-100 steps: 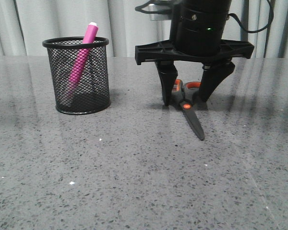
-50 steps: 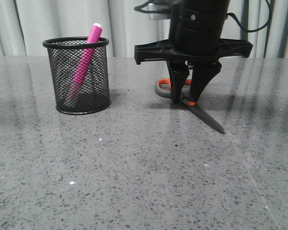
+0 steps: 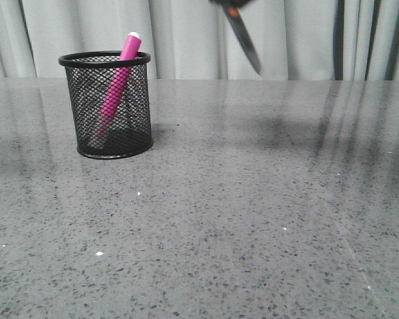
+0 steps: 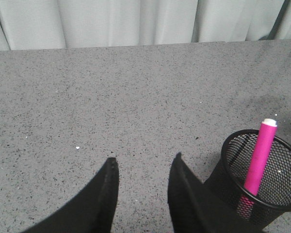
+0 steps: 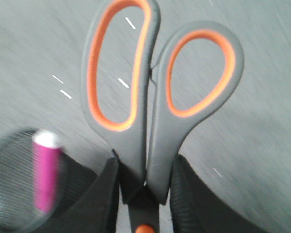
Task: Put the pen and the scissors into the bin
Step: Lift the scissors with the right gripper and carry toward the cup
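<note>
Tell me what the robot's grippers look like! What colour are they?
Both are black. The left gripper has two broad fingers that curve up to pointed tips, smooth and matte. The right gripper looks the same colour, with a fine ribbed texture on its fingers. No cables or markings show in these views.

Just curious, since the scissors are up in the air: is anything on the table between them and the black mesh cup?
No. In the front view, the table between the scissors and the cup is bare grey stone.
</note>
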Available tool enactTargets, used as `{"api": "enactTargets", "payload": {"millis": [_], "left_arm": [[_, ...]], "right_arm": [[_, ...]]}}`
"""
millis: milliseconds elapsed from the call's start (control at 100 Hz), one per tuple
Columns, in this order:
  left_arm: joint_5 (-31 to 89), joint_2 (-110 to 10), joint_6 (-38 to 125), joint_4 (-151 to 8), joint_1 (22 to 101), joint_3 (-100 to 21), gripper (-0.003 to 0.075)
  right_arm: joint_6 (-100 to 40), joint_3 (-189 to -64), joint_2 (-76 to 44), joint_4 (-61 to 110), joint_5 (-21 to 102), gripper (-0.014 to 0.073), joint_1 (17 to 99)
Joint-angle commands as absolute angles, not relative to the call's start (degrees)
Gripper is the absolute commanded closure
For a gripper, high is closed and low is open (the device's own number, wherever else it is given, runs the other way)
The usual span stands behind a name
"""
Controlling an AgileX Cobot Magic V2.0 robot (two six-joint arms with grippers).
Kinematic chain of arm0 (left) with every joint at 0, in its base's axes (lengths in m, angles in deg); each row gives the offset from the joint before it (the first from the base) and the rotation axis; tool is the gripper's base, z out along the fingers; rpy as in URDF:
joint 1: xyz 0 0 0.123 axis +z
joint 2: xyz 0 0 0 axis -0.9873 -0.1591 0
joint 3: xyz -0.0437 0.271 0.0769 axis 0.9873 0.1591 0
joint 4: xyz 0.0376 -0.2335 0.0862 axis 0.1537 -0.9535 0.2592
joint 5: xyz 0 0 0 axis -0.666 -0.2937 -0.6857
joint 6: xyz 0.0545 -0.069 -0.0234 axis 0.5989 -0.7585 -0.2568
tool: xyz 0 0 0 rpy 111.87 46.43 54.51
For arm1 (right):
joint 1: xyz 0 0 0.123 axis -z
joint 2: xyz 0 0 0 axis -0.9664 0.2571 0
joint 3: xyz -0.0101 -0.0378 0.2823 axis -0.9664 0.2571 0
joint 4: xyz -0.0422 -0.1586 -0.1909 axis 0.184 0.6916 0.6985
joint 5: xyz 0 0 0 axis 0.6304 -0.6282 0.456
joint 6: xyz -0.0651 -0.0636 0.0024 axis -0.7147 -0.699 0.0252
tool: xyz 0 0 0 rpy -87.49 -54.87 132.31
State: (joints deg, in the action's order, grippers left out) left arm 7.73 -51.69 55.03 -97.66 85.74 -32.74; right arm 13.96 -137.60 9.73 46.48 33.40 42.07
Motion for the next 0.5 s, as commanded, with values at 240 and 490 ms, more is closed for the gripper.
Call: {"api": "enactTargets", "payload": {"millis": [240,490], "left_arm": [[10.06,-50.53,54.53,-99.8,85.75,-34.28,0.0493],[10.06,-50.53,54.53,-99.8,85.75,-34.28,0.0493]], "right_arm": [[13.71,-133.65,10.18,50.57,72.43,0.0669,38.16],[13.71,-133.65,16.34,56.71,86.12,0.0669,37.86]]}}
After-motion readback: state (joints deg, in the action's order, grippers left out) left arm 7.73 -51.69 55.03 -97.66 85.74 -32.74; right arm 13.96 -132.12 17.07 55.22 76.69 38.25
